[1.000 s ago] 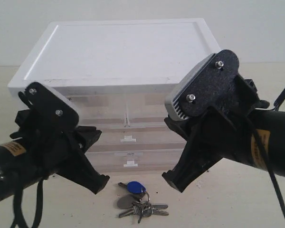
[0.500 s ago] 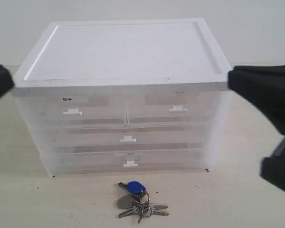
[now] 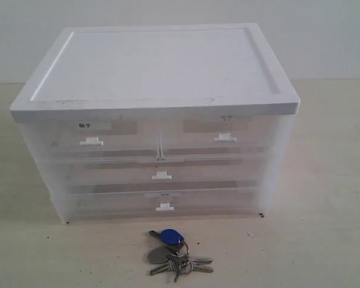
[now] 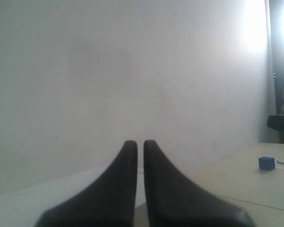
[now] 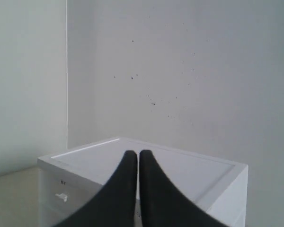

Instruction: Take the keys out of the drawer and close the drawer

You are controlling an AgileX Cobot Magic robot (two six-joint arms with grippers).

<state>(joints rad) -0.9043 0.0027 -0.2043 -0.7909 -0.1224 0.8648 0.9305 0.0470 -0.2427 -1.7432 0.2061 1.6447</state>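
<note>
The keys (image 3: pixel 179 260), silver on a ring with a blue oval fob (image 3: pixel 171 236), lie on the table in front of the drawer unit. The drawer (image 3: pixel 161 176), the full-width middle one with a white tab and no label, sits pushed in flush with its neighbours. Neither gripper shows in the exterior view. The left gripper (image 4: pixel 140 143) is shut on nothing and faces a bare wall. The right gripper (image 5: pixel 137 153), also shut with nothing held, hangs above and off one corner of the unit's white top (image 5: pixel 180 165).
The translucent unit has a white lid (image 3: pixel 156 63), two half-width labelled drawers (image 3: pixel 91 141) (image 3: pixel 225 138) on top and a wide labelled drawer (image 3: pixel 164 207) at the bottom. A small blue block (image 4: pixel 266 163) lies on a table in the left wrist view.
Both arms, which filled the front of the exterior view a second ago, have pulled out to the sides and left it. Keys and drawers have not moved.
</note>
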